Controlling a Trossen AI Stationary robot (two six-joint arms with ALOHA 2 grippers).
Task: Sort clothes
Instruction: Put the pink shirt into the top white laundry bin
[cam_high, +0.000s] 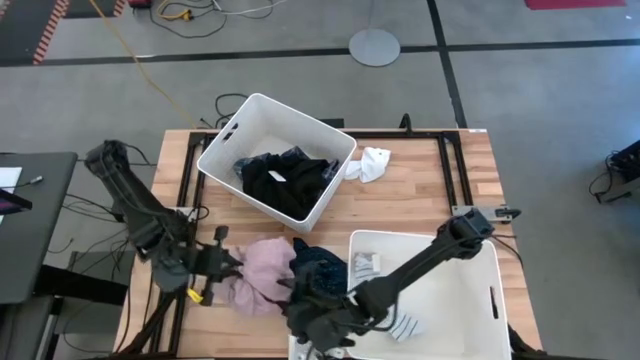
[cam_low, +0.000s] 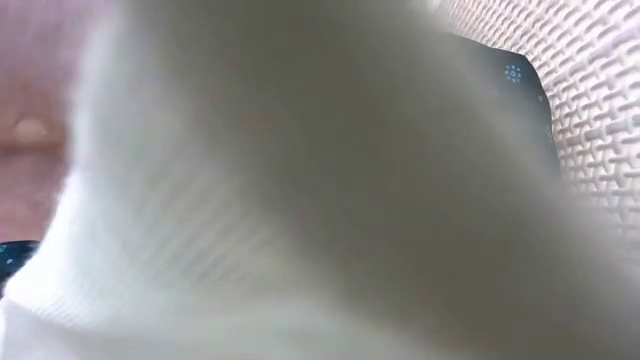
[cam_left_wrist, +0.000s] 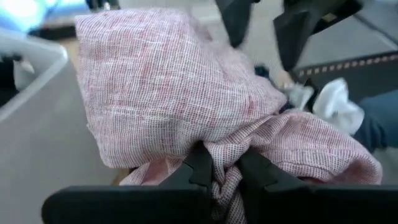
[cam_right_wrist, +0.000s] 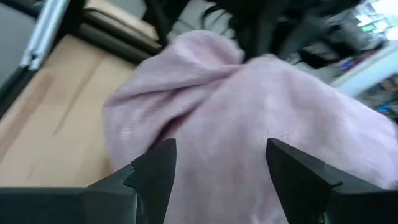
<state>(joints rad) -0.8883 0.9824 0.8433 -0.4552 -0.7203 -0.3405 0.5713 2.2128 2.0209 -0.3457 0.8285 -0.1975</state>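
The left gripper (cam_left_wrist: 225, 171) is pinched shut on a bunched fold of the pink garment (cam_left_wrist: 186, 93), which fills the middle of its wrist view; in the overhead view that gripper (cam_high: 222, 262) sits at the lower left, touching the left edge of the garment (cam_high: 262, 275). The right gripper (cam_right_wrist: 217, 165) has its fingers spread apart with the same pink cloth just ahead of them, not yet between them; overhead it lies low in the centre (cam_high: 318, 318), near the navy dotted garment (cam_high: 318, 268). The cloth looks light, limp and loosely woven, so it should drape and stretch rather than hold shape; a thick gathered fold near an edge seems the safest hold. A black garment (cam_high: 285, 180) already lies in the upper bin (cam_high: 225, 140), a white sock (cam_high: 375, 165) just right of it
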